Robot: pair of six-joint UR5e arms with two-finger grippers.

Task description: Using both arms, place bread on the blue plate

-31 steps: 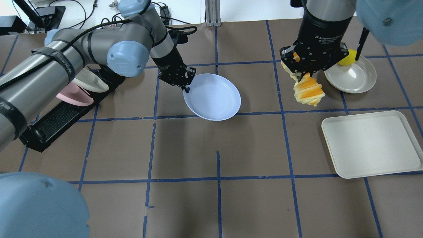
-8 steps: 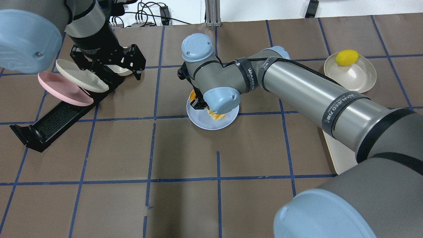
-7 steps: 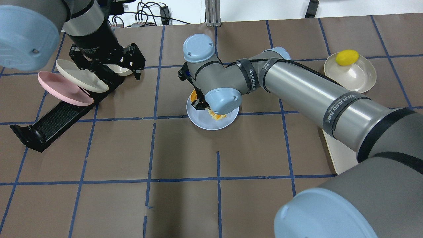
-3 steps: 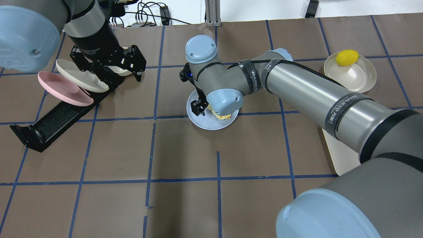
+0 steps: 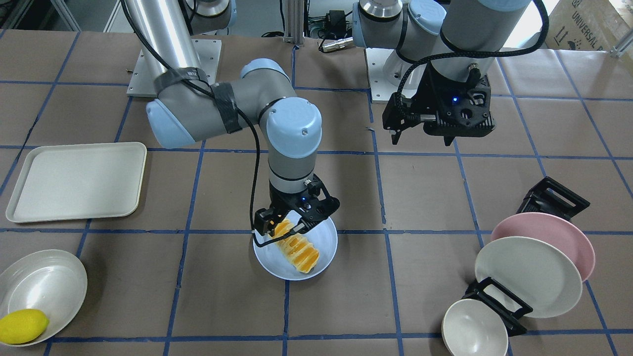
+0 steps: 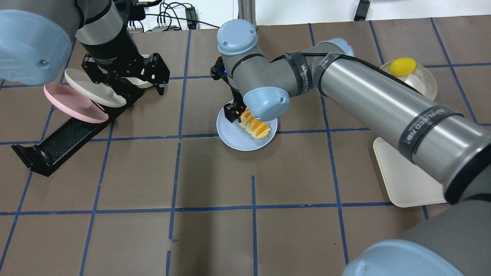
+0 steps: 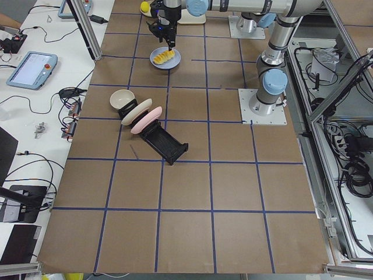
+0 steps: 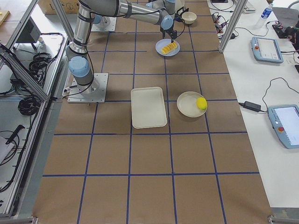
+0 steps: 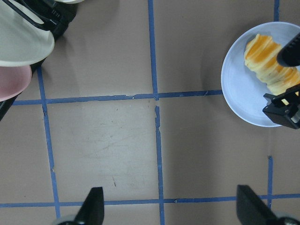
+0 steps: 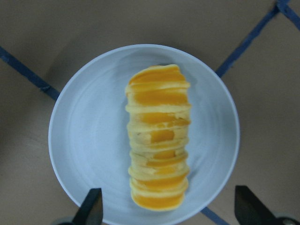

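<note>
Lying lengthwise across the middle of the blue plate (image 10: 84, 136), the bread (image 10: 158, 140) shows alternating orange and cream twisted bands. I see my right gripper (image 5: 293, 221) hover just above it, fingers spread, gripping nothing. My left gripper (image 6: 123, 78), likewise spread, hangs over the dish rack (image 6: 57, 143).

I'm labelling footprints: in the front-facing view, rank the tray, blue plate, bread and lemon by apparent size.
1. tray
2. blue plate
3. bread and lemon look about alike; I won't rank them.
</note>
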